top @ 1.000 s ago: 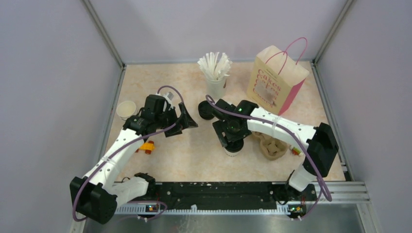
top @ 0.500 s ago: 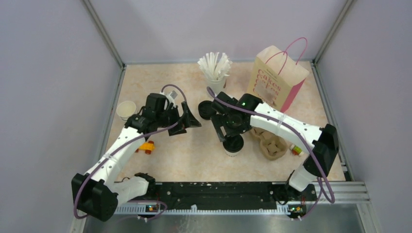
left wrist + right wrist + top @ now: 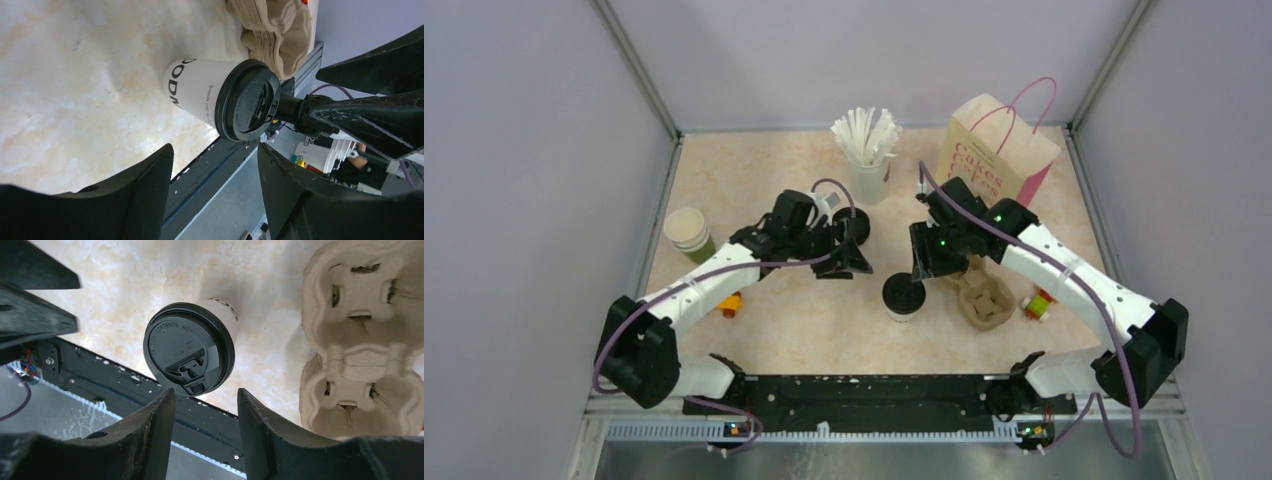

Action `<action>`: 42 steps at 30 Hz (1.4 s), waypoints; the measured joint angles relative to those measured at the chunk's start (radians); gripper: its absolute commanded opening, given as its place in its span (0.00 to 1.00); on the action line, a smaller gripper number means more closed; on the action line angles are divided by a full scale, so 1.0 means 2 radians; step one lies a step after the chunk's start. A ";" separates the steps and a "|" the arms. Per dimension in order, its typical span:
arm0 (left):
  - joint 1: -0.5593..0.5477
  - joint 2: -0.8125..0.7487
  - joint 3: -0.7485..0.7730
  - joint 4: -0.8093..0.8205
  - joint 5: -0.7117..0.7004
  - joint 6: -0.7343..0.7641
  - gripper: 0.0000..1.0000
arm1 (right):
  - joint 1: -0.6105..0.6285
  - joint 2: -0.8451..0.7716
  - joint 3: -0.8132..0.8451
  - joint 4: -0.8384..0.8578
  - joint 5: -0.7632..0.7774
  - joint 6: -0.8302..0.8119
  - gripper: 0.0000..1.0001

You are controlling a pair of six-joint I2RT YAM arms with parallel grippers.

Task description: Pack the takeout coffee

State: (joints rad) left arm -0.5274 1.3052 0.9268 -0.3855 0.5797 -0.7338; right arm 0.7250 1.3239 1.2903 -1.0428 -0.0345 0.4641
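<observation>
Both the left claw (image 3: 852, 248) and right claw (image 3: 929, 268) gape empty near the upright takeout coffee (image 3: 904, 297), at 6 o'clock on the desk (image 3: 754, 180); likely light, crushable paper, best gripped gently just under its lid (image 3: 188, 356).

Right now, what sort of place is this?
Probably a mock café takeout counter inside a walled test cell: lidded takeout coffee, cup of straws, pulp cup carrier, paper bag.
</observation>
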 measured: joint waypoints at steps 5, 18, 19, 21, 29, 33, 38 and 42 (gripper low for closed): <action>-0.038 0.053 0.016 0.035 0.000 -0.006 0.61 | -0.021 -0.006 -0.040 0.038 -0.049 -0.009 0.43; -0.044 0.105 0.026 0.081 0.006 0.000 0.56 | -0.068 -0.002 -0.059 0.090 -0.104 -0.039 0.31; -0.044 0.107 0.026 0.083 0.008 0.000 0.56 | -0.069 -0.001 -0.063 0.094 -0.107 -0.040 0.31; -0.045 0.112 0.026 0.088 0.012 0.001 0.56 | -0.071 0.001 -0.070 0.097 -0.112 -0.041 0.31; -0.050 0.130 0.026 0.100 0.030 0.011 0.58 | -0.074 0.007 -0.103 0.111 -0.119 -0.047 0.30; -0.054 0.136 0.026 0.100 0.031 0.016 0.56 | -0.074 0.007 -0.118 0.124 -0.121 -0.049 0.27; -0.055 0.138 0.024 0.100 0.030 0.021 0.54 | -0.077 -0.004 -0.137 0.148 -0.128 -0.049 0.26; -0.056 0.138 0.023 0.101 0.028 0.025 0.53 | -0.078 -0.026 -0.163 0.177 -0.132 -0.048 0.25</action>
State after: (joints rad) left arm -0.6392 1.5803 0.9722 -0.1844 0.6350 -0.6846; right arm 0.5697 1.2724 0.9642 -0.6880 -0.2989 0.3676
